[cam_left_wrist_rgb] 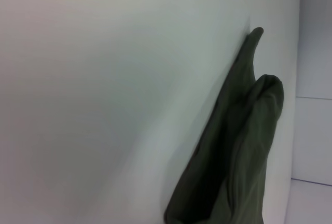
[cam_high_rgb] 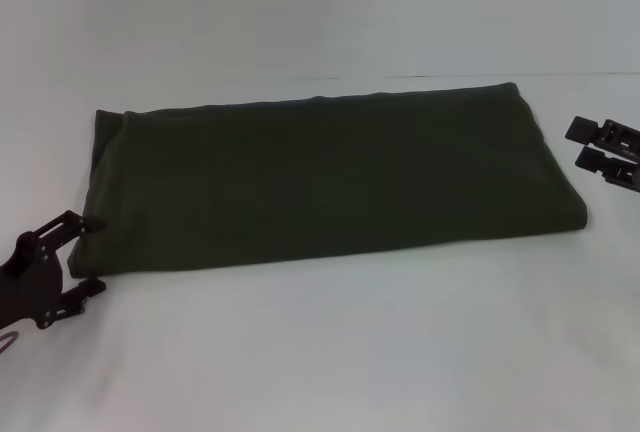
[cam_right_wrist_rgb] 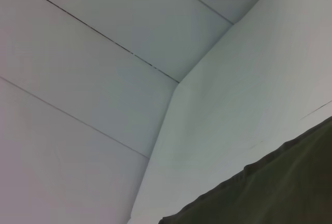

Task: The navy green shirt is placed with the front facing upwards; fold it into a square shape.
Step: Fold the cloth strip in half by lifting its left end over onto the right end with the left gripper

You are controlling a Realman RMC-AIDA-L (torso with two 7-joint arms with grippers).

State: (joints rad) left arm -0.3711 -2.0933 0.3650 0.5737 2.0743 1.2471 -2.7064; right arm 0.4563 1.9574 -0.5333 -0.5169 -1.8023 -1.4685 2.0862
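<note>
Folded shirt [cam_high_rgb: 330, 182] mid-table [cam_high_rgb: 330, 352], left end effector [cam_high_rgb: 85, 252] at its near-left corner, right end effector [cam_high_rgb: 600, 149] just right.

white table [cam_high_rgb: 330, 352] | carries: folded navy green shirt [cam_high_rgb: 330, 187], lying flat

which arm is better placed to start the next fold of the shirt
Probably the left. The left gripper sits open right at the left end of the navy green shirt, one finger at its corner. The right gripper, also open, hangs above the table apart from the right end.
</note>
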